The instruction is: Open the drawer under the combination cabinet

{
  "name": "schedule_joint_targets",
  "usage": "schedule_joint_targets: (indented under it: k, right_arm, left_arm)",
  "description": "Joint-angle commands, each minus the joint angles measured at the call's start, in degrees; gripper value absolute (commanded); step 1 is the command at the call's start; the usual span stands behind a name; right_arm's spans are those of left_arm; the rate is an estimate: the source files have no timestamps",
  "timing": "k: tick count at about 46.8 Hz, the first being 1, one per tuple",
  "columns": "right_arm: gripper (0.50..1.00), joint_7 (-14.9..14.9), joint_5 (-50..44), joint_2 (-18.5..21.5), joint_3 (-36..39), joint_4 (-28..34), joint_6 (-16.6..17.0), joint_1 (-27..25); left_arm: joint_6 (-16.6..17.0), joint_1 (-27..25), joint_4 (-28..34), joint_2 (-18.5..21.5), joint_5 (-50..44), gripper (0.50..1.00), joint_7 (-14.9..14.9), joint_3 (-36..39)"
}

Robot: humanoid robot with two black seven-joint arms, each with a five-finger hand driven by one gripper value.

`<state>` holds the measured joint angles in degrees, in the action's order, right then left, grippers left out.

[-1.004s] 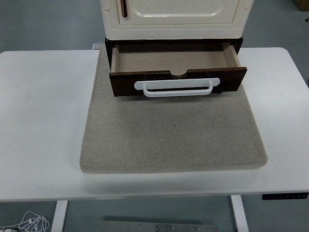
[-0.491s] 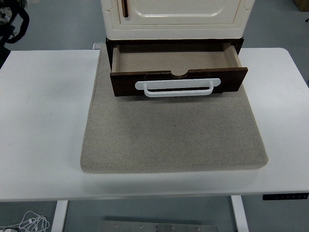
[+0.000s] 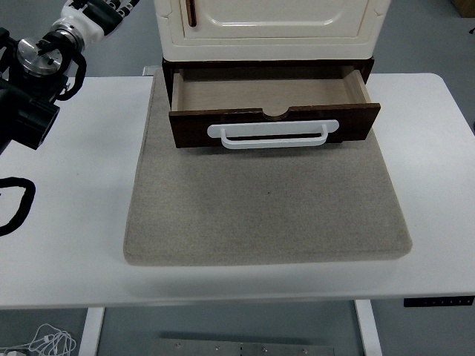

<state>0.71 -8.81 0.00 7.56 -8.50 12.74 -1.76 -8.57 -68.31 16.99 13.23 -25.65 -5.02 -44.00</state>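
The white table (image 3: pixel 67 245) carries a grey felt mat (image 3: pixel 267 208) that runs from its near part back to the cabinet, with nothing lying on the mat in front. At the mat's far end stands the dark wooden drawer (image 3: pixel 274 96), drawn partway out from under the cream combination cabinet (image 3: pixel 267 26); its pale inside is bare, and its white bar handle (image 3: pixel 273 135) lies across the dark front panel, free and untouched.

Judged from how things lie, the drawer is already open, though it may have travel left. If more opening is wanted, the sound way is to hook the fingers under the middle of the handle and pull straight toward the near edge — level with the runners, not downward, so the cabinet does not tip or slide on the mat.

At the far left, the left arm (image 3: pixel 33 81) comes in over the table's corner, well apart from the drawer. Its hand (image 3: pixel 93 18) sits at the picture's top edge, mostly cut off — whether its fingers are spread or curled cannot be told. The right arm does not show.
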Motion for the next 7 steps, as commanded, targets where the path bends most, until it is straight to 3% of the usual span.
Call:
schedule_joint_targets:
  k: [1, 7]
  right_arm:
    - [0.926, -0.01, -0.07, 0.00, 0.09, -0.02, 0.18, 0.01]
    - [0.926, -0.01, 0.02, 0.00, 0.18, -0.02, 0.45, 0.01]
  left_arm:
    - [-0.13, 0.72, -0.03, -0.31, -0.10, 1.000, 0.10, -0.64]
    - [-0.22, 1.78, -0.02, -0.75, -0.01, 1.000, 0.89, -3.02]
